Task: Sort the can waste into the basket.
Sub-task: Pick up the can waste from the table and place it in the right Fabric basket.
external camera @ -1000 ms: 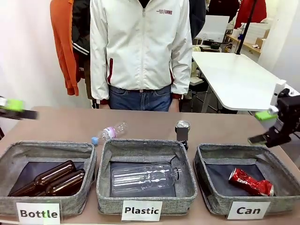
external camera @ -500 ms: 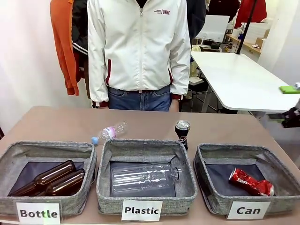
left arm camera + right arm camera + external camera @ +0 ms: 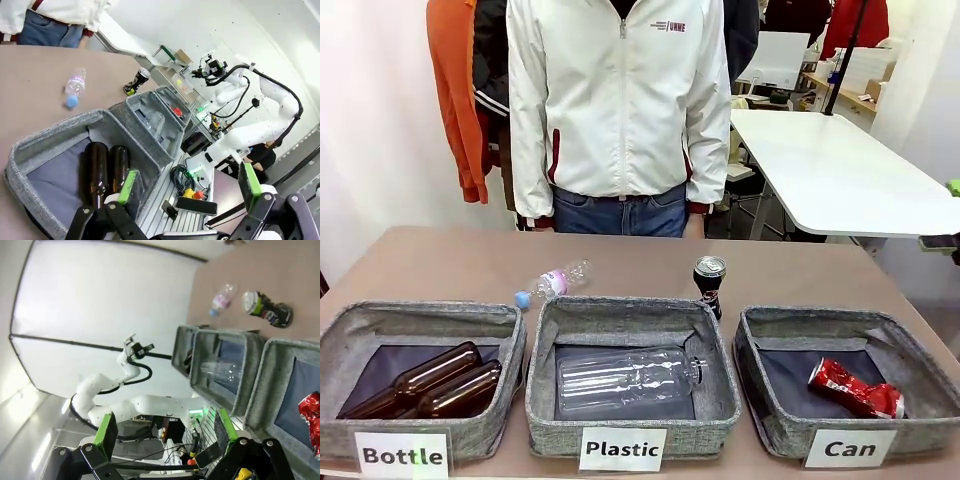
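A dark can with a silver top stands upright on the table just behind the "Plastic" bin. A crushed red can lies inside the grey basket labelled "Can" at the right. In the right wrist view my right gripper is open and empty, high up and off to the right of the Can basket, the red can and the dark can. A green pad of it shows at the front view's right edge. My left gripper is open and empty, high above the "Bottle" bin, far from the dark can.
The "Bottle" bin holds two brown glass bottles. A clear plastic bottle lies in the "Plastic" bin. A small plastic bottle lies on the table behind them. A person in a white jacket stands at the far edge.
My right gripper has risen and drawn back to the right, nearly out of the front view. My left gripper has left that view at the left edge. The cans have not moved.
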{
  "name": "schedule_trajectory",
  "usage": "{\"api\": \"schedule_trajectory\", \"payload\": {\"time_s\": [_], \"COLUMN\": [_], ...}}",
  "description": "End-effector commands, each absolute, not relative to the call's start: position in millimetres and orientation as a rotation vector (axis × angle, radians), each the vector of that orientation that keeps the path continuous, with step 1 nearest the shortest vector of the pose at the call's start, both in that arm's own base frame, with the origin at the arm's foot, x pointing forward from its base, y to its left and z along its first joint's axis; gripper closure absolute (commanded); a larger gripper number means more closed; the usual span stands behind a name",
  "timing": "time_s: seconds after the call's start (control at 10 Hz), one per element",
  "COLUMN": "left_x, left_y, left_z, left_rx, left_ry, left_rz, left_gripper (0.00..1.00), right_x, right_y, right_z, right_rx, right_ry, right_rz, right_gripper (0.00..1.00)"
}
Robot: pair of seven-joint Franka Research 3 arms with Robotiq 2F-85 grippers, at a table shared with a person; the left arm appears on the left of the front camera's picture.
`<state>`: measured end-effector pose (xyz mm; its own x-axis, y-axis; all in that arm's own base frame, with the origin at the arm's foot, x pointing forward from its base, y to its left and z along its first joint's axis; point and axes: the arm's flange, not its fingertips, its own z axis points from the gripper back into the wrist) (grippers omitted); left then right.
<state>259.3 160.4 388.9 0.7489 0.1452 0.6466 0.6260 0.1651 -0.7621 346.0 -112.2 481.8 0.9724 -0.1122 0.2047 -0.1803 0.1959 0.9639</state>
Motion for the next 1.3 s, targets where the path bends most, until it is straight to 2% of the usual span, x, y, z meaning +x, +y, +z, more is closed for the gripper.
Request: {"api": "schedule_trajectory", "payload": {"time_s": [0.0,1.0,1.1,1.2], "left_x": [260,260,260,260], "left_y": [158,158,158,158], "left_z": [397,397,397,397], "left_rx": [-1.404,-1.404,-1.404,-1.404], "left_ry": [-0.698,-0.698,-0.698,-0.698], "left_rz": [-0.372,-0.372,-0.372,-0.372], "left_gripper": [0.0,0.0,0.0,0.0], "right_x": [345,347,369,400], "right_y": [-103,-106,-93,-76], "right_z": [484,479,487,491], "right_rx": [1.409,1.392,1.261,1.077], "right_ry": [-0.247,-0.244,-0.249,-0.331], "right_rz": [0.041,0.048,0.248,0.401], "right_gripper": [0.0,0.0,0.0,0.0]}}
